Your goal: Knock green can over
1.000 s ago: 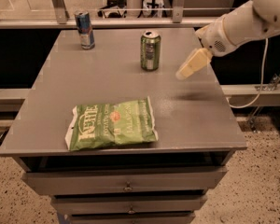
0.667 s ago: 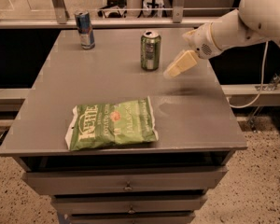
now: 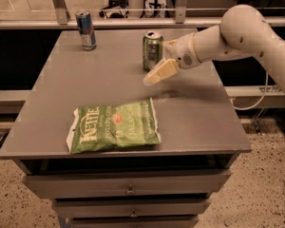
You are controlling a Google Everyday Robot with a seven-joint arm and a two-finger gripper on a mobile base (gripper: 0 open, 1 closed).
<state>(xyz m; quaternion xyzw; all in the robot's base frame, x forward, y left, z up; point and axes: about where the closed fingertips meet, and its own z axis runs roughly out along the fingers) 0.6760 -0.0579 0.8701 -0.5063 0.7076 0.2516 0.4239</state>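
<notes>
The green can stands upright near the back middle of the grey table; it has a silver top. My gripper comes in from the right on a white arm. Its cream tip is just in front of and below the can's right side, close to the can, above the tabletop. I cannot tell whether it touches the can.
A slim blue-and-silver can stands at the table's back left. A flat green chip bag lies near the front left. The table has drawers below its front edge. A metal rail runs behind the table.
My arm has swung left, and the gripper has moved from right of the green can to right beside its front. The can stands upright as before.
</notes>
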